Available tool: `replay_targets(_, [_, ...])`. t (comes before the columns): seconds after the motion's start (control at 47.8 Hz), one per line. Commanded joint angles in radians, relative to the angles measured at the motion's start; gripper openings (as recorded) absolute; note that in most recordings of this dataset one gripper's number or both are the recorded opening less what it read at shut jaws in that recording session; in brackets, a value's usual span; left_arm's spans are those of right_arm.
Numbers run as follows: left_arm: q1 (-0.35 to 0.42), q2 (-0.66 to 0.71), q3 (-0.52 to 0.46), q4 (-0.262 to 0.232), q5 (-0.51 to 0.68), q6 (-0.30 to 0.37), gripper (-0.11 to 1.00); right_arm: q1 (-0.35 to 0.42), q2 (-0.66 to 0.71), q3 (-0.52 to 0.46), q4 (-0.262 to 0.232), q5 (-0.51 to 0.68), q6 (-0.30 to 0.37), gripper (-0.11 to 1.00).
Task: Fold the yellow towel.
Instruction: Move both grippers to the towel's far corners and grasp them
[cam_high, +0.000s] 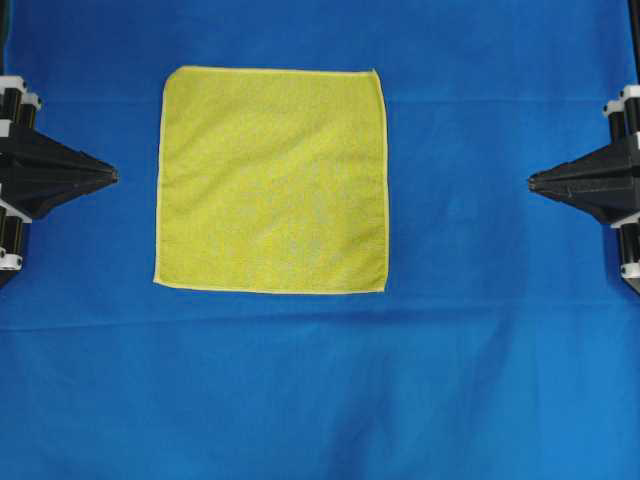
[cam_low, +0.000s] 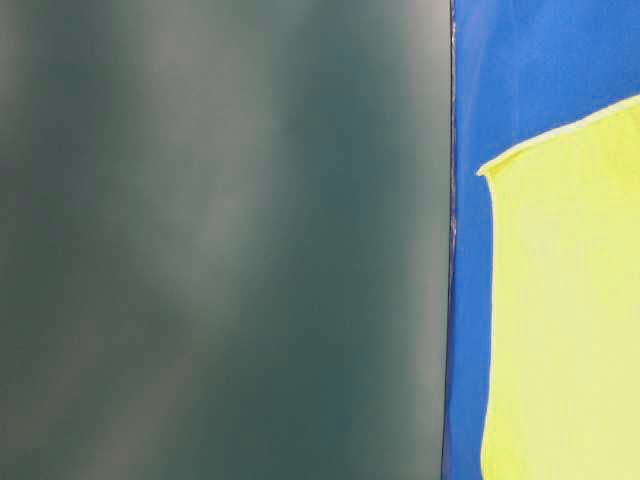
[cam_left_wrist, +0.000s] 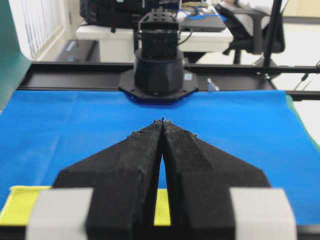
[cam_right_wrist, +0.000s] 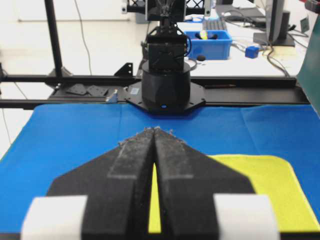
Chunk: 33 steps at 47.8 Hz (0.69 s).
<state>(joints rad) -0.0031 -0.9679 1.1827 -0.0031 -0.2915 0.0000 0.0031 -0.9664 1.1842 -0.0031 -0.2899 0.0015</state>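
two closed grippers (cam_high: 112, 176) (cam_high: 532, 182), one yellow towel (cam_high: 272, 180)

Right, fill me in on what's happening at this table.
Nothing is being handled yet. A square bright-yellow microfibre towel lies flat and unfolded on the blue cloth backdrop. The left gripper and right gripper sit at opposite sides, fingers shut and empty, both apart from the towel. Folding has not begun.
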Motion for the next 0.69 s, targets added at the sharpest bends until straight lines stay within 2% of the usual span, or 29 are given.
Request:
replay_targets(0.0, [0.014, 0.012, -0.048, -0.029, 0.057, -0.018, 0.00, -0.014, 0.014, -0.031, 0.006, -0.005, 0.005, 0.00])
replay_targets(0.126, [0.057, 0.018, -0.067, -0.029, 0.132, -0.018, 0.00, -0.060, 0.071, -0.080, 0.008, 0.071, 0.015, 0.00])
replay_targets(0.314, [0.161, 0.063, -0.063, -0.029, 0.176, -0.020, 0.00, -0.181, 0.209, -0.172, 0.008, 0.176, 0.046, 0.00])
replay_targets(0.565, [0.334, 0.245, -0.058, -0.029, 0.176, -0.020, 0.01, -0.345, 0.449, -0.258, 0.006, 0.227, 0.044, 0.00])
replay_targets(0.607, [0.357, 0.281, -0.057, -0.029, 0.173, -0.020, 0.03, -0.364, 0.491, -0.276, 0.005, 0.233, 0.043, 0.01])
replay_targets(0.67, [0.393, 0.333, -0.058, -0.029, 0.160, -0.021, 0.16, -0.387, 0.554, -0.307, 0.002, 0.241, 0.041, 0.01])
